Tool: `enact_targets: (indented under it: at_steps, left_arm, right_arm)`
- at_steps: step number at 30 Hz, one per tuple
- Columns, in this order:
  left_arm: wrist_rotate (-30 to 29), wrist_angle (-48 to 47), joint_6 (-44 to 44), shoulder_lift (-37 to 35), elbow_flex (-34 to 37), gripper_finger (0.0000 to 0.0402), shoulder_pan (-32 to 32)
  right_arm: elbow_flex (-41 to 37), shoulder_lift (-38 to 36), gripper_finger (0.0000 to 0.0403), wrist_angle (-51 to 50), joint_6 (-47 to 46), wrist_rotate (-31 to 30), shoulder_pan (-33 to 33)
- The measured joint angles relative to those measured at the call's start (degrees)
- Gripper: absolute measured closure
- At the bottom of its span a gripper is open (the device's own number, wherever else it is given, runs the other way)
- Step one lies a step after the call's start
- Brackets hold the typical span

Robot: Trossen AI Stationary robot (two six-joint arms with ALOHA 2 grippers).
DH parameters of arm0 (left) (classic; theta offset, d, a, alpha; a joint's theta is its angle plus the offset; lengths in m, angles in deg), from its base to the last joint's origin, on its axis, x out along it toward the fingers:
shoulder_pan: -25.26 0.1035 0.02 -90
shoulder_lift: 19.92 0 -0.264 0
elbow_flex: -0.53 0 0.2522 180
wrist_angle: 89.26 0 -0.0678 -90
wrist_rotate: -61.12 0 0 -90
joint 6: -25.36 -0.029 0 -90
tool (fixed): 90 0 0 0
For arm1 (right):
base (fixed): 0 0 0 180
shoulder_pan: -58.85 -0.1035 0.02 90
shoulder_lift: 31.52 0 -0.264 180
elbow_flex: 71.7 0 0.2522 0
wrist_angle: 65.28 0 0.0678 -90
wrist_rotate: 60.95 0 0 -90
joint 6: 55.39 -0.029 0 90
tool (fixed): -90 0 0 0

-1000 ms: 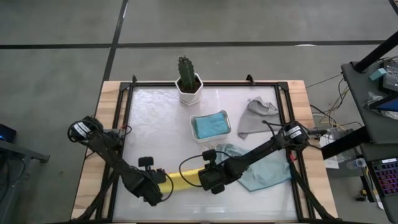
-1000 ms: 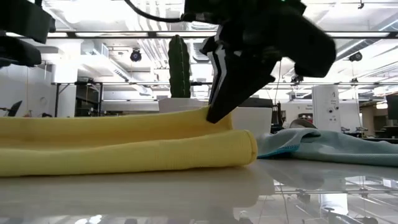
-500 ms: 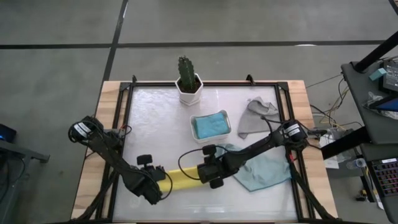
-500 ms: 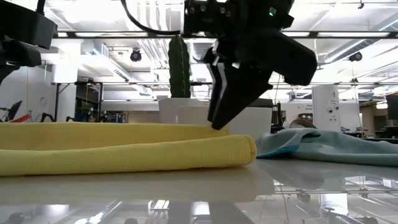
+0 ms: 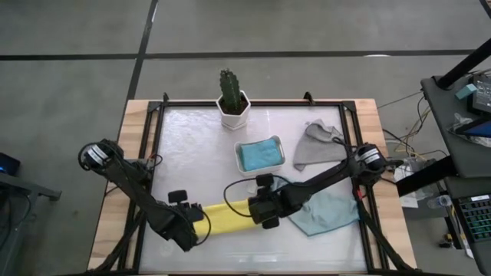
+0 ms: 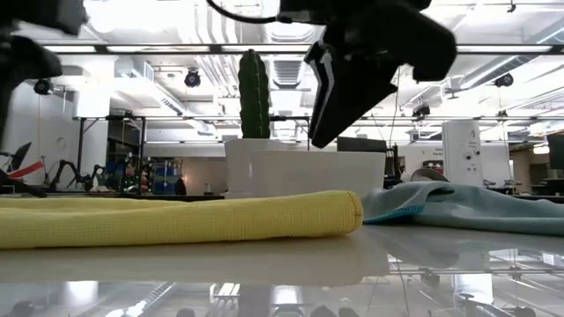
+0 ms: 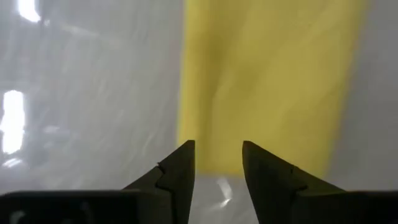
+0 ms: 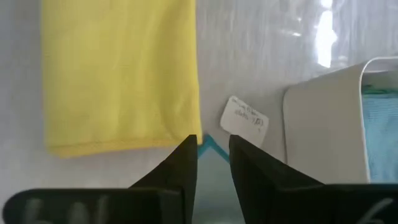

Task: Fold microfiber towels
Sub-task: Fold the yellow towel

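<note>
**Yellow towel lying folded, both arms parked over its ends**

The yellow towel (image 5: 227,218) lies as a long folded strip near the front of the surface (image 5: 199,146). The left gripper (image 7: 216,163) sits over one end, jaws spread a little, nothing between them. The right gripper (image 8: 212,155) is just above the other end, jaws slightly apart and empty too. The pale teal towel (image 5: 326,211) sprawls beside it, the grey towel (image 5: 314,144) sits further back, and the blue towel (image 5: 258,153) rests in the white tray (image 5: 281,160).
</note>
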Motion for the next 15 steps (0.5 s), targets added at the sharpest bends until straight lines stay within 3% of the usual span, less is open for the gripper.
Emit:
enact_targets:
  at_steps: [5, 8, 10, 15]
  left_arm:
    - [-13.27, 10.90, 0.29, 0.36, 0.76, 0.0284, -0.73]
    - [-25.72, 19.53, 1.13, 2.00, 2.43, 0.0284, -1.05]
    - [-30.85, 23.72, 1.74, 3.28, 2.93, 0.0284, -1.05]
    - [-31.92, 28.32, 2.69, 6.97, 4.24, 0.0284, -1.12]
  right_arm:
    - [-5.20, -0.31, 0.0339, 14.49, -1.17, -2.05, -1.41]
    - [-11.12, -0.31, 0.0353, 33.57, -1.54, -3.09, -1.90]
    - [-16.23, -0.05, 0.0361, 48.75, -2.78, -5.50, -2.26]
    - [-25.44, 3.51, 0.0378, 77.08, -2.97, -6.73, -2.31]
